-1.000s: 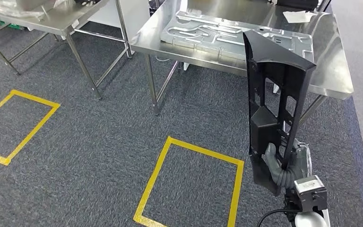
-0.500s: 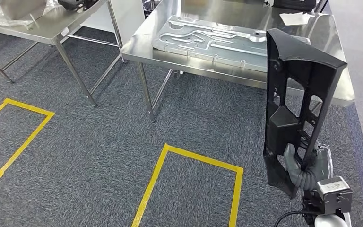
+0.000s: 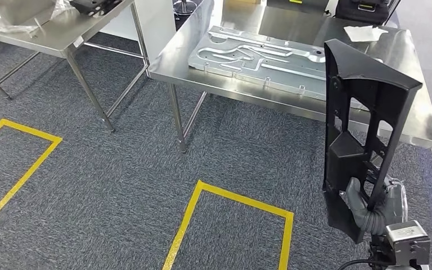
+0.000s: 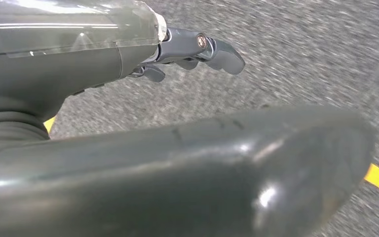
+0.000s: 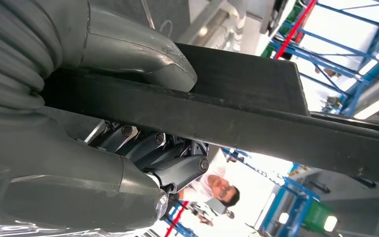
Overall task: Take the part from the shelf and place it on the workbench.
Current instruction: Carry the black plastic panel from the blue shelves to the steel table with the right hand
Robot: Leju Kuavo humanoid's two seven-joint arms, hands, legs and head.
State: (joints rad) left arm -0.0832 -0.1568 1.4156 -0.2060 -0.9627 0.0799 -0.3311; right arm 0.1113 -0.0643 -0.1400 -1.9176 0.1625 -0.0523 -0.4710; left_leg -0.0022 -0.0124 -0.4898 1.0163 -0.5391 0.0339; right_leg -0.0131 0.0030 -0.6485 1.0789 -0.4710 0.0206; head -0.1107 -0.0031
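Observation:
In the head view my right hand (image 3: pixel 371 205) grips a long black plastic part (image 3: pixel 365 112) at its lower end and holds it upright over the carpet. The part's top stands in front of the near right edge of the steel workbench (image 3: pixel 416 121). The right wrist view has the thumb of that hand (image 5: pixel 79 148) pressed on a black bar of the part (image 5: pixel 256 118), with dark fingers wrapped under it. My left hand (image 4: pixel 103 69) hangs above the grey carpet with its fingers apart and nothing in it.
A large grey metal plate (image 3: pixel 259 53) lies on the workbench, with white paper (image 3: pixel 365 32) behind it. A second steel table (image 3: pixel 62 31) stands to the left. Yellow tape rectangles (image 3: pixel 230 197) mark the carpet. A person (image 5: pixel 217 187) stands beyond the part.
The whole picture has shifted, so the camera has moved: the workbench and floor marks sit differently in the frame. The part stays upright in my right hand.

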